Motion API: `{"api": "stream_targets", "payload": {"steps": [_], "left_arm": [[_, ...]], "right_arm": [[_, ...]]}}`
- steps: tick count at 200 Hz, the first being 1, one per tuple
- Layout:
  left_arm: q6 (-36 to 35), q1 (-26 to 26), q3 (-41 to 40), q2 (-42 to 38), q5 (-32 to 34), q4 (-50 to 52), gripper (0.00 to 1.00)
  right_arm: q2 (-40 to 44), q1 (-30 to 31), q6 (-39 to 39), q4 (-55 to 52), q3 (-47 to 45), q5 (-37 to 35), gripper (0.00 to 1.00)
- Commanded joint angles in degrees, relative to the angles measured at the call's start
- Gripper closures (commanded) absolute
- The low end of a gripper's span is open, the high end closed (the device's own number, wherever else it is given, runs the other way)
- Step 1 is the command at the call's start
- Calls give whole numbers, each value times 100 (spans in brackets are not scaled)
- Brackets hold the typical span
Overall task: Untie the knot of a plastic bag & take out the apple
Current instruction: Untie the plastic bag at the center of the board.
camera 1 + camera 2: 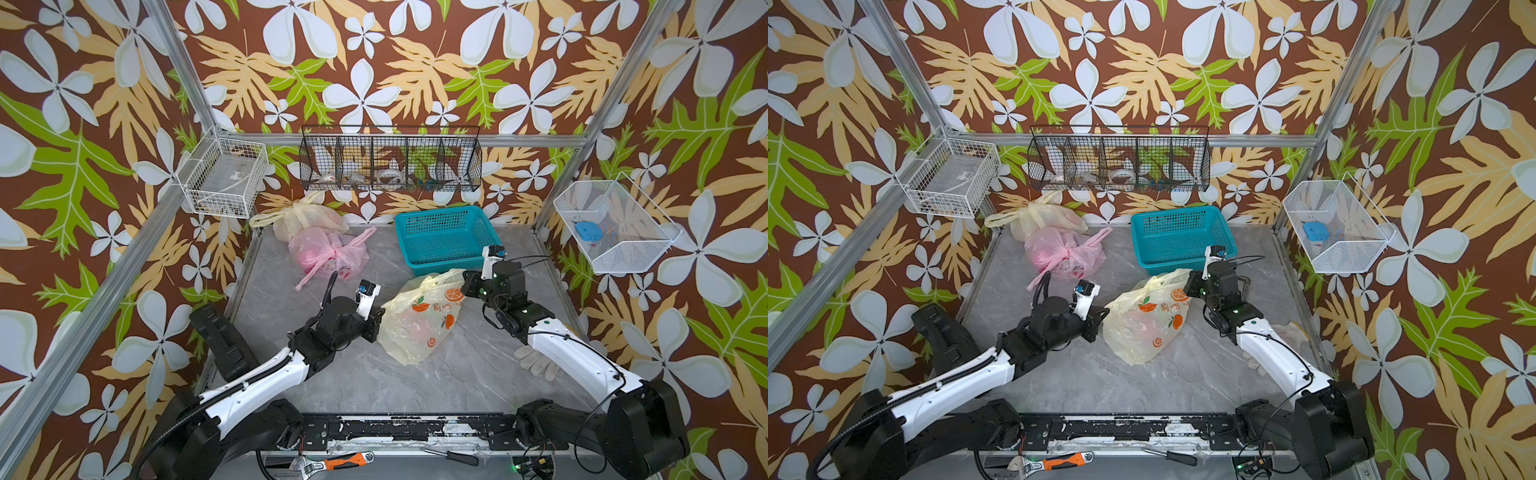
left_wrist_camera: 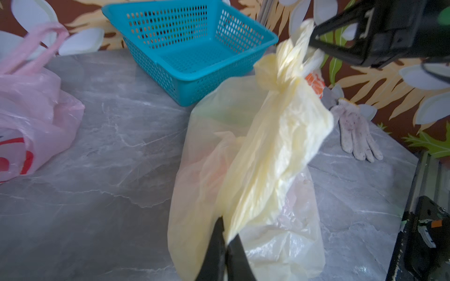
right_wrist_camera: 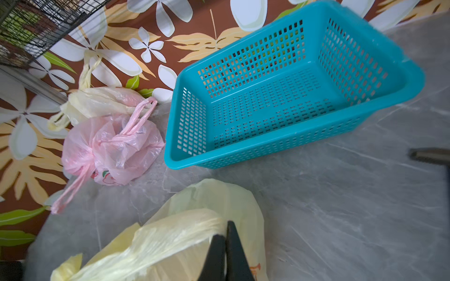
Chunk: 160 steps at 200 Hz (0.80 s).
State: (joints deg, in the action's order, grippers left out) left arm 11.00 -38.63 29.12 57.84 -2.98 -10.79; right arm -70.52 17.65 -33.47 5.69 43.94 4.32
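ok so the pale yellow, orange-printed plastic bag (image 1: 419, 332) is stretched out on the grey table (image 1: 374, 374). One handle is pinched in the left gripper (image 2: 226, 233), the other in the right gripper (image 3: 225, 231). The knot (image 2: 278, 84) is sat nearer the right.

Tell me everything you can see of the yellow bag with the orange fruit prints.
The yellow bag is thin, translucent, crinkled plastic printed with orange fruit. It lies mid-table on the grey marbled table, near the teal basket. Its handles are tied in a knot. The left gripper is shut on one loose end, the right gripper on another, with the knot stretched between them. A faint reddish shape shows through its wall.
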Motion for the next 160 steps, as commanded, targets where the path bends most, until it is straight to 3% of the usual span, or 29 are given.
{"api": "stream_targets", "payload": {"steps": [1, 52, 88, 125, 130, 146, 160], "left_arm": [[293, 35, -488, -556, 329, -730, 100], [56, 43, -1072, -1762, 293, -1110, 100], [11, 49, -1325, -2569, 419, -1436, 100], [-89, 58, -1076, -2454, 286, -870, 100], [-105, 58, -1030, -2394, 255, -768, 91], [-99, 51, -898, -2221, 178, -588, 49], [-29, 59, -706, -2066, 81, -527, 30]], "right_arm": [[-79, -42, -476, 466, 5, 364, 100], [-86, -162, -583, 557, -83, 396, 100], [-693, -658, -1257, 946, -125, 1542, 100], [-920, -530, -1344, 1175, -95, 1801, 100], [-907, -467, -1287, 1147, -58, 1761, 100], [-885, -202, -949, 930, 188, 1622, 100], [-893, 80, -470, 518, 500, 1356, 100]]}}
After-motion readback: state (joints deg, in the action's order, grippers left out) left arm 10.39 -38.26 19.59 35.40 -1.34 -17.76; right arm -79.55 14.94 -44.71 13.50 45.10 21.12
